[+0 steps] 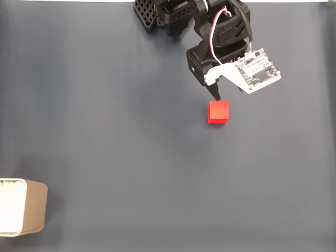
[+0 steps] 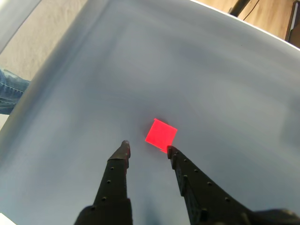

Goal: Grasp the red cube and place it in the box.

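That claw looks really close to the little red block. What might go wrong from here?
The red cube sits off-centre: the wrist view shows one fingertip almost at its corner, so the open gripper may nudge it instead of straddling it. It is also turned corner-on to the fingers, so a grip may twist or slip. The box lies far across the table, a long carry.

A small red cube (image 1: 218, 111) sits flat on the dark mat, just right of centre; a tan, white-lined box (image 1: 23, 207) stands near left, well apart.
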`<move>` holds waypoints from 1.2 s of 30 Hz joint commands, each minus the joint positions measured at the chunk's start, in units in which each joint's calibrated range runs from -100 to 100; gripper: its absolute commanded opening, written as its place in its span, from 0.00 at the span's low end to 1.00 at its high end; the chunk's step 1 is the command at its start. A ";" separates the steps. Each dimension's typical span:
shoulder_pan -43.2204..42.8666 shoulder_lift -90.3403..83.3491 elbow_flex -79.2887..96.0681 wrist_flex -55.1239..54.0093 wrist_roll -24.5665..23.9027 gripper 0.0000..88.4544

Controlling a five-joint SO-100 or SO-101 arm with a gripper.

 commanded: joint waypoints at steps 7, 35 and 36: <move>0.18 0.40 1.31 -1.38 -1.37 0.22; 4.16 10.97 1.40 -10.48 -0.93 0.38; 4.37 11.14 1.40 -10.56 -0.93 0.38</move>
